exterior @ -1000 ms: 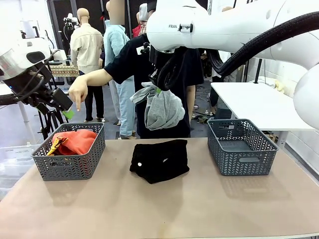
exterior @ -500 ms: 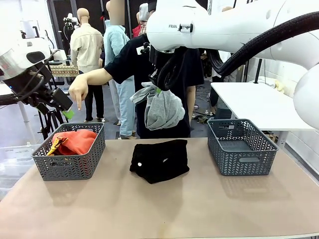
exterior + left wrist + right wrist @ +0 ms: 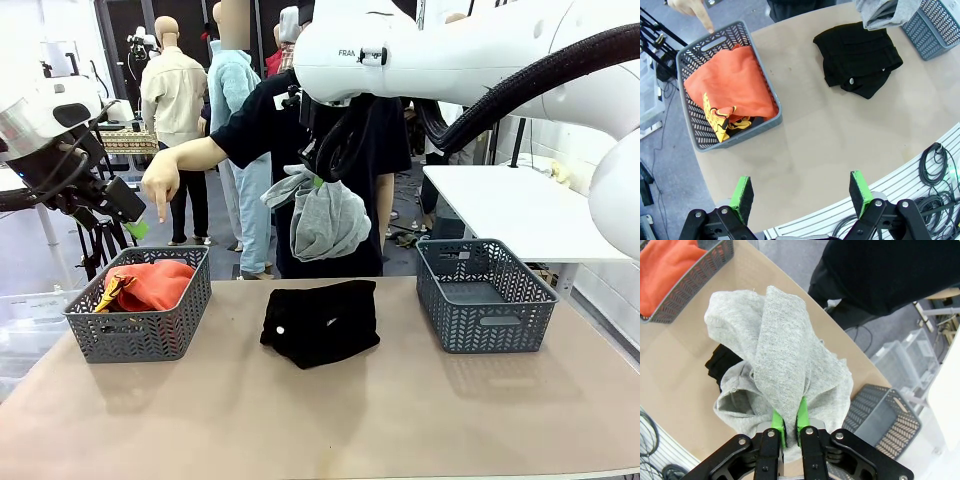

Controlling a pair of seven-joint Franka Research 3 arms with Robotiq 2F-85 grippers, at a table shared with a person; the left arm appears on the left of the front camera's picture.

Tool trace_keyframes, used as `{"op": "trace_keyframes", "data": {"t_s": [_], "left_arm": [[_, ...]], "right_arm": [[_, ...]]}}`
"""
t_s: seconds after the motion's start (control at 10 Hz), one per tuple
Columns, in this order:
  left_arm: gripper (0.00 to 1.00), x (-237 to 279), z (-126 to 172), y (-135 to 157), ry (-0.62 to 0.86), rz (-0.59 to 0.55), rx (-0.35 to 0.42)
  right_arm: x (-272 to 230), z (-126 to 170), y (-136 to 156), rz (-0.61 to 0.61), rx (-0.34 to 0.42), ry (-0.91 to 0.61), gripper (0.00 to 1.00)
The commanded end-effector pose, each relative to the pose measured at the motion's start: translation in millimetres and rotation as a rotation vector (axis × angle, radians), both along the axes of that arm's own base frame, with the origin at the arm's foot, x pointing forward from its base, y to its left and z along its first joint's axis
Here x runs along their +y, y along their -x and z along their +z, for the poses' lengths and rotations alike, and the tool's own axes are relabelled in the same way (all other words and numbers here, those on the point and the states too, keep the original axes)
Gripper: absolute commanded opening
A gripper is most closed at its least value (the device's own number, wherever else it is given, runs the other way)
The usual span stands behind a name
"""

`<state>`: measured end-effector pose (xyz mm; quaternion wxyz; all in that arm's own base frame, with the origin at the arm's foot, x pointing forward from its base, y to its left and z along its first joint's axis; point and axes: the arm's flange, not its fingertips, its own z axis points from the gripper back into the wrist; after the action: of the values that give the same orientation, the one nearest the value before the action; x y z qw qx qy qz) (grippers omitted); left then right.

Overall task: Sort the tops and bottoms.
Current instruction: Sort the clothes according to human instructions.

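Observation:
My right gripper is shut on the pale grey top, which hangs high above the middle of the table. Below it a black bottom with a small white button lies flat on the table. The red-orange top with yellow patches lies in the left basket. A person's hand points a finger down at that basket. My left gripper is open, held high off the table's left side.
An empty grey basket stands at the table's right. The person in a black shirt stands behind the far edge. A white side table is at the right rear. Cables lie below the near edge.
The person's pointing hand has shifted very slightly. Both arms and the garments stay where they were.

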<state>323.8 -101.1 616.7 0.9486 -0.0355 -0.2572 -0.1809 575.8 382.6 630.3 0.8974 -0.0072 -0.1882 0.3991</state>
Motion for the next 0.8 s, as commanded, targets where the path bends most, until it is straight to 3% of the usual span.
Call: {"op": "trace_keyframes", "data": {"t_s": [0.0,0.4,0.6,0.7], "left_arm": [[1.00,0.0,1.6,-1.1,0.002,0.003,-0.001],[1.00,0.0,1.6,-1.1,0.002,0.003,-0.001],[1.00,0.0,1.6,-1.1,0.002,0.003,-0.001],[1.00,0.0,1.6,-1.1,0.002,0.003,-0.001]], "right_arm": [[12.3,14.9,7.4,0.044,-0.018,-0.012,0.00],[87.4,41.8,17.4,0.311,-0.008,-0.065,0.00],[107.7,27.0,6.5,0.310,0.056,-0.021,0.00],[82.7,25.9,42.5,0.297,-0.023,-0.070,0.00]]}}
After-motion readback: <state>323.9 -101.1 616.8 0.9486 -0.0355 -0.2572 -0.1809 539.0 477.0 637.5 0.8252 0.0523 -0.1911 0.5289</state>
